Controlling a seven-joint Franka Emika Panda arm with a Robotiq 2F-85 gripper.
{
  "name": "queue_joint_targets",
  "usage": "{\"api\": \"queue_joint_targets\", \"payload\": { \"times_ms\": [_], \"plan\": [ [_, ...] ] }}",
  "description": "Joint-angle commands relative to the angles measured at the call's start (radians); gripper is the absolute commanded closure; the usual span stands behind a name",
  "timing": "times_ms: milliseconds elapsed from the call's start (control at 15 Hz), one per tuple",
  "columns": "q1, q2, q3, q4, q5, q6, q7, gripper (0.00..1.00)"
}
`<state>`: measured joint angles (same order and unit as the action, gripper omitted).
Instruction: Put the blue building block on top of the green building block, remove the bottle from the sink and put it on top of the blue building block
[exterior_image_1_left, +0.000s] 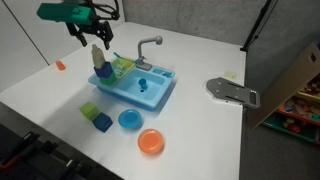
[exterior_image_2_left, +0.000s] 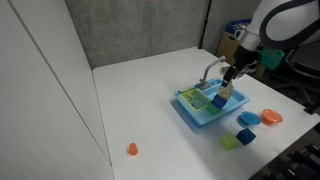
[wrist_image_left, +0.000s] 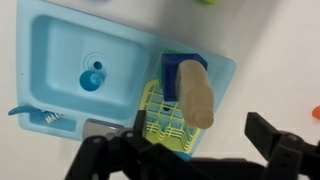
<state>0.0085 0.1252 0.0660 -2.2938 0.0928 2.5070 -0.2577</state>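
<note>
The pale bottle (wrist_image_left: 192, 95) stands upright on the deep-blue block (wrist_image_left: 178, 66) at the rack corner of the light-blue sink (wrist_image_left: 50, 45). It shows in both exterior views (exterior_image_1_left: 97, 57) (exterior_image_2_left: 225, 90), as does the blue block (exterior_image_1_left: 103, 73) (exterior_image_2_left: 220, 101). The green block is partly hidden under the stack; I can make out its edge. My gripper (wrist_image_left: 185, 150) is open just above the bottle's top, fingers wide on either side and not touching it. It also shows in both exterior views (exterior_image_1_left: 94, 38) (exterior_image_2_left: 233, 74).
The yellow-green rack (wrist_image_left: 160, 120) and the grey faucet (exterior_image_1_left: 150, 45) are close by. In front of the sink lie a lime cube (exterior_image_1_left: 90, 109), a navy blue cube (exterior_image_1_left: 102, 122), a blue dish (exterior_image_1_left: 130, 120) and an orange dish (exterior_image_1_left: 150, 142). A grey device (exterior_image_1_left: 232, 92) lies near the table edge.
</note>
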Motion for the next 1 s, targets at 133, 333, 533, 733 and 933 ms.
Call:
{"api": "queue_joint_targets", "payload": {
  "times_ms": [133, 333, 533, 733, 933],
  "plan": [
    [0.005, -0.024, -0.012, 0.05, -0.035, -0.057, 0.05, 0.0],
    [0.003, -0.033, -0.016, 0.086, -0.035, -0.122, 0.068, 0.0],
    [0.003, -0.057, -0.026, 0.12, -0.053, -0.195, 0.104, 0.0],
    [0.0, -0.09, -0.04, 0.146, -0.099, -0.263, 0.146, 0.0],
    [-0.004, -0.147, -0.051, 0.141, -0.128, -0.325, 0.164, 0.0]
  ]
}}
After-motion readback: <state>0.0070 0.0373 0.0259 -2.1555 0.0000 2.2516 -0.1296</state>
